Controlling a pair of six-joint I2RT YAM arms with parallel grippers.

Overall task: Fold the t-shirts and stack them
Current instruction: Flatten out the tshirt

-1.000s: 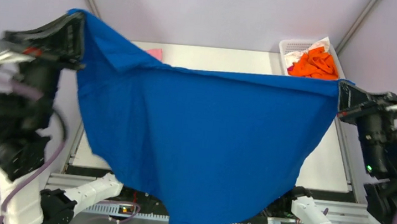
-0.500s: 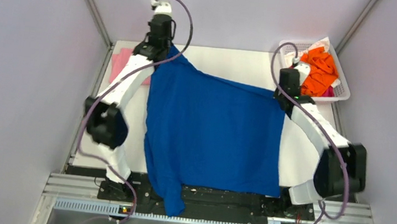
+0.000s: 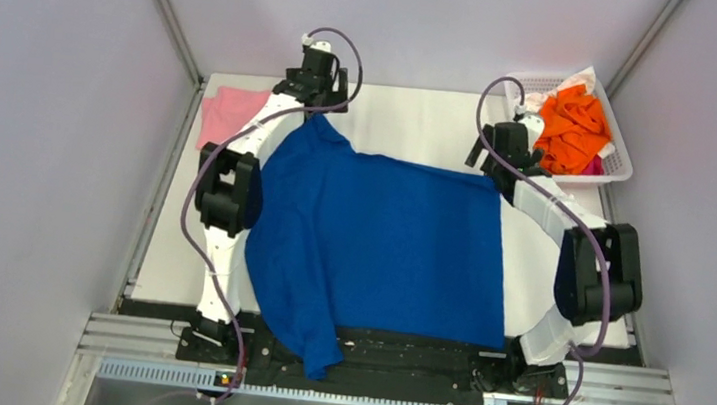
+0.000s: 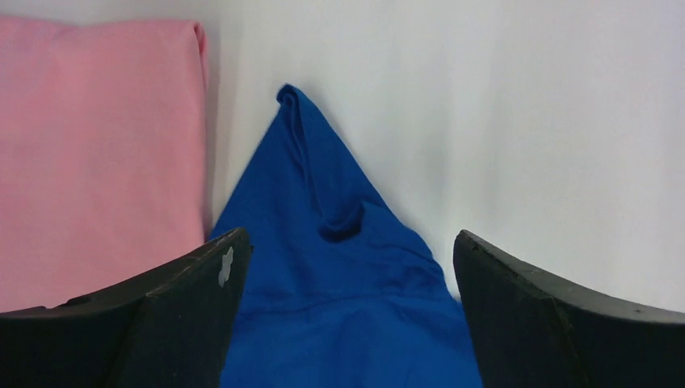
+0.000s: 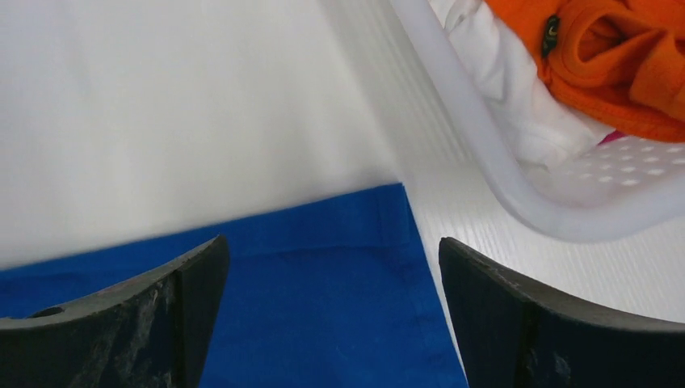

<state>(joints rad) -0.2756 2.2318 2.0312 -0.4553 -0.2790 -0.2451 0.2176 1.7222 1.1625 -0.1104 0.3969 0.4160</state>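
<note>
A royal blue t-shirt [image 3: 380, 245] lies spread flat across the table, and its near end hangs over the front edge. My left gripper [image 3: 313, 97] stands open over the shirt's far left corner [image 4: 339, 275], holding nothing; the left wrist view shows cloth between the left gripper's [image 4: 347, 236] wide-apart fingers. My right gripper [image 3: 492, 156] is open above the far right corner [image 5: 323, 307], with the right gripper's [image 5: 331, 242] jaws also empty. A folded pink t-shirt [image 3: 228, 113] [image 4: 97, 162] rests at the back left. Orange t-shirts [image 3: 574, 125] [image 5: 622, 65] fill the basket.
A white lattice basket [image 3: 611, 169] [image 5: 485, 162] stands at the back right corner and also holds a white cloth [image 5: 517, 105]. Bare white table [image 3: 413, 123] shows beyond the blue shirt. Frame posts and grey walls close in the sides.
Both grippers carried the lifted blue shirt to the table's far side, laid it down and opened, letting go of its corners. The shirt now rests flat.
</note>
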